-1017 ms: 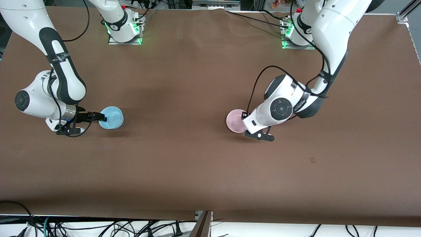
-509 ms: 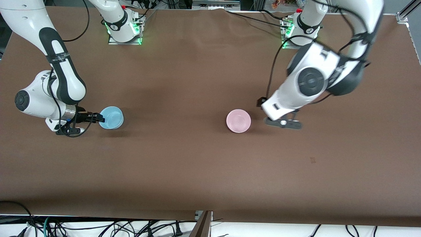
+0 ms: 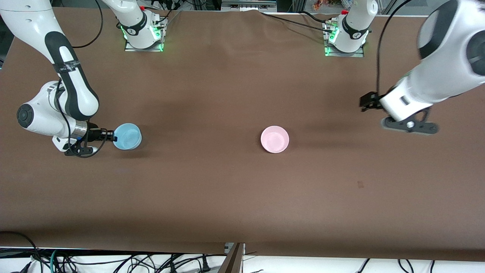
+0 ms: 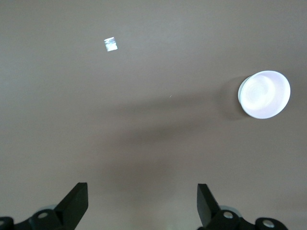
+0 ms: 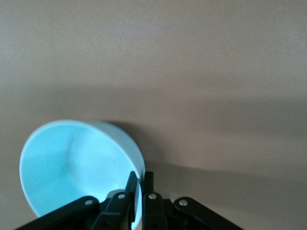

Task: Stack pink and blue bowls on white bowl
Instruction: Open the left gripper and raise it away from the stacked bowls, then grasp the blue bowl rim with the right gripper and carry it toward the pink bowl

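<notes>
The light blue bowl (image 3: 127, 136) stands on the brown table toward the right arm's end. My right gripper (image 3: 112, 135) is shut on its rim, one finger inside the wall and one outside; the right wrist view shows the blue bowl (image 5: 72, 167) pinched by the right gripper (image 5: 139, 175). The pale pink bowl (image 3: 274, 139) sits near the table's middle, free of both grippers. I cannot make out the white bowl apart from it. My left gripper (image 3: 364, 102) hangs open and empty over bare table toward the left arm's end. In the left wrist view, the left gripper (image 4: 142, 191) is well away from the pink bowl (image 4: 265, 94).
The arm bases (image 3: 143, 36) (image 3: 344, 38) stand along the table's edge farthest from the front camera. A small pale mark (image 3: 360, 184) lies on the cloth nearer the front camera, also seen as a mark (image 4: 111, 44). Cables hang below the nearest table edge (image 3: 242, 251).
The left arm has let go of the pink bowl, risen and swung toward its own end of the table with its gripper open. The right gripper has closed on the blue bowl's rim.
</notes>
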You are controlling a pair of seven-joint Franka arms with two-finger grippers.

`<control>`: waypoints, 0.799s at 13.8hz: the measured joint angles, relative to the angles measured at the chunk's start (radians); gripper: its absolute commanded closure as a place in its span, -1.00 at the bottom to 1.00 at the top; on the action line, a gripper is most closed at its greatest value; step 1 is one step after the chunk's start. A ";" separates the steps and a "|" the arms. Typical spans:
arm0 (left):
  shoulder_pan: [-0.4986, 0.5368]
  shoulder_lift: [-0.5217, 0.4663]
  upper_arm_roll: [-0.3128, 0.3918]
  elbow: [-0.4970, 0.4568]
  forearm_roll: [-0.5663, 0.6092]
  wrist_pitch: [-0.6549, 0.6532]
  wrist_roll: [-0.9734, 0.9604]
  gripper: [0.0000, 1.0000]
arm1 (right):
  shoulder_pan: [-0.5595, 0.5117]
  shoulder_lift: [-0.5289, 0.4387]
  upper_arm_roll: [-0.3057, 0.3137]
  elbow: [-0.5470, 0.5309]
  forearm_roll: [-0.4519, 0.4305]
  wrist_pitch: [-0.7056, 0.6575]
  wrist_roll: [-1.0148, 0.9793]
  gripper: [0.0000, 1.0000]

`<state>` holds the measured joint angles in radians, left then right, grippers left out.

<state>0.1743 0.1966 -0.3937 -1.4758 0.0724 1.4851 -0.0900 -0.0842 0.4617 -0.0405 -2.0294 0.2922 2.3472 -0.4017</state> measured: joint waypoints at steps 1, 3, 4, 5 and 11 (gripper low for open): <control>0.011 -0.010 0.001 0.014 0.000 -0.014 0.001 -1.00 | 0.000 0.000 0.000 0.000 0.001 0.000 -0.003 1.00; 0.040 -0.024 0.001 0.027 0.000 -0.017 0.003 -1.00 | 0.000 0.000 0.000 0.000 0.021 -0.002 -0.015 1.00; 0.054 -0.025 0.004 0.033 0.000 -0.017 0.006 -1.00 | 0.000 0.000 0.000 0.001 0.040 -0.002 -0.031 1.00; 0.057 -0.025 0.016 0.034 0.000 -0.017 0.007 -1.00 | 0.000 0.000 0.000 0.002 0.053 -0.002 -0.047 1.00; -0.144 -0.124 0.284 -0.082 -0.014 0.132 0.083 -1.00 | 0.004 -0.005 0.012 0.152 0.078 -0.221 -0.068 1.00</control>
<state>0.0301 0.0727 -0.1098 -1.5580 0.0587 1.6174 -0.0068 -0.0802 0.4570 -0.0286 -1.8776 0.3699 2.1265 -0.4692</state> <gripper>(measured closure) 0.000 0.982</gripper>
